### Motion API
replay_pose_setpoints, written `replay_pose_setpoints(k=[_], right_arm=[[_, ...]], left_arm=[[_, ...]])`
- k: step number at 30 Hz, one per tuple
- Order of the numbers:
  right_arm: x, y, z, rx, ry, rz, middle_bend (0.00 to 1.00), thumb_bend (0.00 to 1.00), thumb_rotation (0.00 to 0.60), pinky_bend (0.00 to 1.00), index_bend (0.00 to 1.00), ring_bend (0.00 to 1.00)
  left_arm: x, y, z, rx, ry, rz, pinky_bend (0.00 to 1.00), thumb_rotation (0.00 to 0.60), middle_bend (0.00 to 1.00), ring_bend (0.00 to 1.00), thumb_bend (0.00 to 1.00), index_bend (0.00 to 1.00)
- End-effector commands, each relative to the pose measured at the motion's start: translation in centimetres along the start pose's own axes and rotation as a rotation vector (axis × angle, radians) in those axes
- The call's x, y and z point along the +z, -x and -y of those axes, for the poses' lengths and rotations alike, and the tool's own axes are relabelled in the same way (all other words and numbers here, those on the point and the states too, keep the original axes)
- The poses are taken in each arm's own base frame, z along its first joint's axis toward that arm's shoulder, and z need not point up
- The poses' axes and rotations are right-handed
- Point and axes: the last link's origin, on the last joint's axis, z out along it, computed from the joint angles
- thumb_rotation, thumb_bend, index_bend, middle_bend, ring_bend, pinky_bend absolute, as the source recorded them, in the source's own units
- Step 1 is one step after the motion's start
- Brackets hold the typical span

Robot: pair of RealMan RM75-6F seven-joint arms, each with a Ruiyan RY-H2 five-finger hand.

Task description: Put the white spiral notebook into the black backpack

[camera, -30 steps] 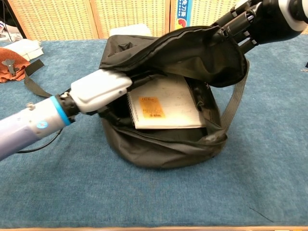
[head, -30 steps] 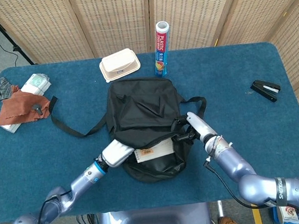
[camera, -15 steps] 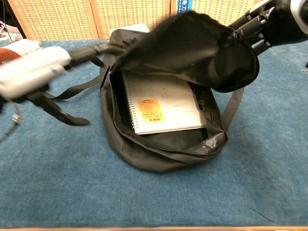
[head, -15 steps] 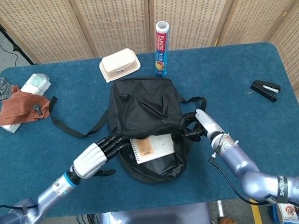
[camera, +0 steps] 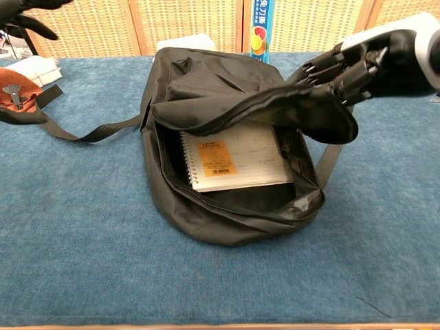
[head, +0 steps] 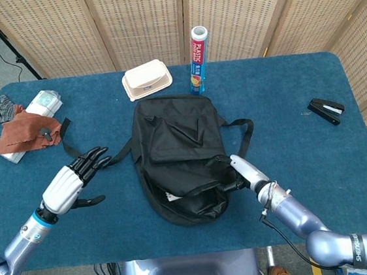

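The black backpack [head: 178, 151] lies flat in the middle of the table, its mouth toward me. Inside the opening rests the white spiral notebook [camera: 234, 159] with an orange label, spiral to the left; from the head view only a sliver of it [head: 171, 196] shows. My right hand [head: 239, 171] grips the backpack's top flap [camera: 275, 106] at its right edge and holds it a little above the notebook. My left hand [head: 76, 175] is off to the left of the bag, fingers spread, holding nothing; in the chest view only its dark fingertips [camera: 31, 24] show at the top left corner.
A black strap [head: 87, 154] trails left from the bag. Behind the bag stand a beige lidded box [head: 146, 80] and a plastic-wrap roll [head: 197, 51]. A brown cloth with clutter [head: 26, 131] lies at the left edge, a black stapler [head: 326, 111] at the right.
My left hand let go, pulled out of the bag and swung away to the left. My right hand lowered the flap, now partly covering the notebook.
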Motion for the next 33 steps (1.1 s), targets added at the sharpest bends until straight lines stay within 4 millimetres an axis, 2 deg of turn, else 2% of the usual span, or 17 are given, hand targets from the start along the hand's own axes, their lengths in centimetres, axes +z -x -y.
replay_pose_setpoints(k=[1, 6, 12, 15, 19, 22, 23, 30, 33], right_arm=[[-0.9, 1.4, -1.7, -0.013, -0.027, 0.059, 0.00, 0.00, 0.600, 0.00, 0.00, 0.00], [-1.9, 1.5, -2.8, -0.049, -0.055, 0.061, 0.00, 0.00, 0.600, 0.00, 0.00, 0.00], [-4.1, 0.6, -5.3, -0.125, -0.080, 0.010, 0.00, 0.00, 0.600, 0.00, 0.01, 0.00], [-4.8, -0.5, -7.0, -0.212, -0.084, -0.035, 0.00, 0.00, 0.600, 0.00, 0.02, 0.00], [-5.7, -2.7, -9.9, -0.417, -0.091, -0.127, 0.00, 0.00, 0.600, 0.00, 0.00, 0.00], [-7.2, -5.8, -13.5, -0.668, -0.086, -0.297, 0.00, 0.00, 0.600, 0.00, 0.00, 0.00], [-7.8, -6.5, -14.9, -0.699, -0.088, -0.372, 0.00, 0.00, 0.600, 0.00, 0.00, 0.00], [-10.3, -9.2, -19.3, -0.770, -0.075, -0.639, 0.00, 0.00, 0.600, 0.00, 0.00, 0.00], [-11.2, -9.7, -20.0, -0.777, -0.077, -0.713, 0.00, 0.00, 0.600, 0.00, 0.00, 0.00]], left_arm=[[-0.5, -0.3, 1.0, -0.002, -0.048, -0.020, 0.20, 0.600, 0.00, 0.00, 0.05, 0.00], [-1.2, -0.6, 1.7, -0.002, -0.096, -0.056, 0.20, 0.600, 0.00, 0.00, 0.06, 0.00], [-2.4, -1.2, 2.7, -0.006, -0.180, -0.105, 0.20, 0.600, 0.00, 0.00, 0.06, 0.00], [-3.2, -1.5, 3.0, 0.002, -0.219, -0.125, 0.20, 0.600, 0.00, 0.00, 0.06, 0.00], [-4.6, -1.6, 3.4, 0.017, -0.292, -0.142, 0.19, 0.600, 0.00, 0.00, 0.06, 0.00], [-6.4, -1.8, 3.7, 0.050, -0.398, -0.127, 0.16, 0.600, 0.00, 0.00, 0.06, 0.00], [-7.2, -1.8, 3.5, 0.042, -0.450, -0.131, 0.15, 0.600, 0.00, 0.00, 0.06, 0.00], [-9.7, -2.3, 2.9, 0.027, -0.624, -0.139, 0.12, 0.600, 0.00, 0.00, 0.08, 0.00], [-10.3, -2.5, 2.8, 0.037, -0.655, -0.126, 0.10, 0.600, 0.00, 0.00, 0.08, 0.00]])
